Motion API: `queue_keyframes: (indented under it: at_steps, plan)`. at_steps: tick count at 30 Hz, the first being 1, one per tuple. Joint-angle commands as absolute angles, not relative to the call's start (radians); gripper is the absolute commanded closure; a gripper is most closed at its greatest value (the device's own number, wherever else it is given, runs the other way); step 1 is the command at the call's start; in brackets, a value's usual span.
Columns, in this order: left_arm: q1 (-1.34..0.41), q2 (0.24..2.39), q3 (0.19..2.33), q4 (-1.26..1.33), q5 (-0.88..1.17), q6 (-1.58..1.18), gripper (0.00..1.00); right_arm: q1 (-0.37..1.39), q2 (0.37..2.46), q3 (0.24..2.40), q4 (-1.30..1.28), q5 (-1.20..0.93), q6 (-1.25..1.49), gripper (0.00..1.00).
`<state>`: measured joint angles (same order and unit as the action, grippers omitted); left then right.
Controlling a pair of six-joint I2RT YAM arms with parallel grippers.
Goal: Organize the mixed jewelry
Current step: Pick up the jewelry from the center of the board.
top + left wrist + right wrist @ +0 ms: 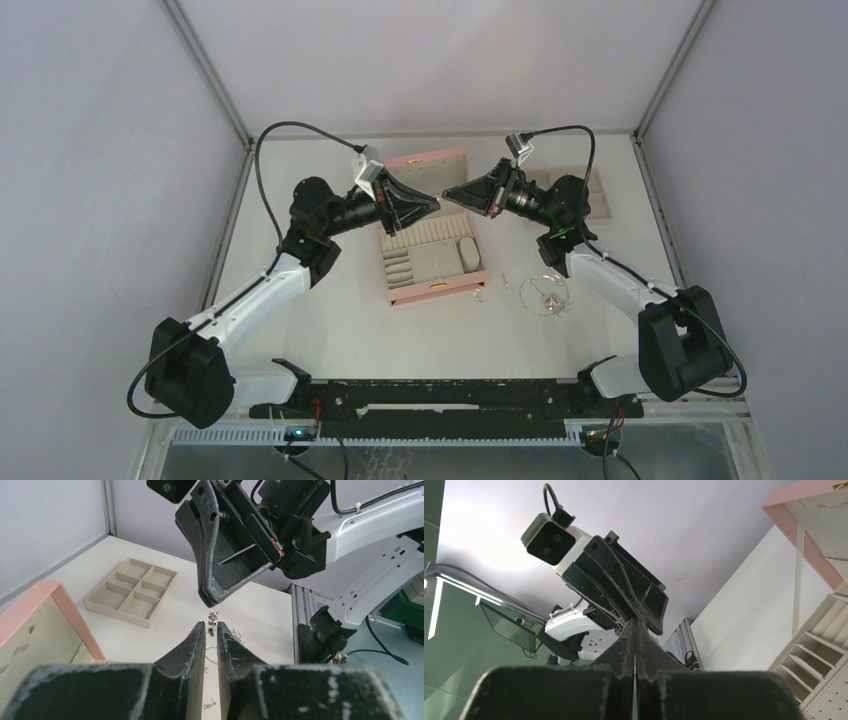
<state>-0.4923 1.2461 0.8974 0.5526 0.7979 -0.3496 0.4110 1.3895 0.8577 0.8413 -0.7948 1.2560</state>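
Above pink quilted box (438, 289), approx. 12 o'clock on table: R gripper (209, 601) clamped on tiny silver metal piece (214, 616); L gripper (211, 628) jaws narrowly parted round it.

Thin silver necklace (545, 293): loose messy loop, lying flat on table (350, 320), right of pink box (435, 262). Few tiny silver bits (481, 294) scattered between box's front corner and necklace, too small to make out shapes. One little dangly earring piece (214, 620) up in air, hanging off tip of right gripper (210, 602), lower end between left gripper (211, 628) fingertips.
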Motion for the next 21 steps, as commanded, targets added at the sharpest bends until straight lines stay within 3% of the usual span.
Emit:
queue_keyframes:
  at_steps: [1, 9, 21]
  plan:
    - [-0.496, 1.250, 0.937, 0.599, 0.818, -0.358, 0.82, 0.398, 1.389, 0.891, 0.912, -0.796, 1.275, 1.00]
    - [-0.495, 1.262, 0.949, 0.621, 0.803, -0.383, 0.77, 0.395, 1.405, 0.898, 0.916, -0.808, 1.281, 1.00]
    - [-0.495, 1.262, 0.951, 0.638, 0.794, -0.402, 0.78, 0.396, 1.424, 0.917, 0.903, -0.828, 1.275, 1.00]
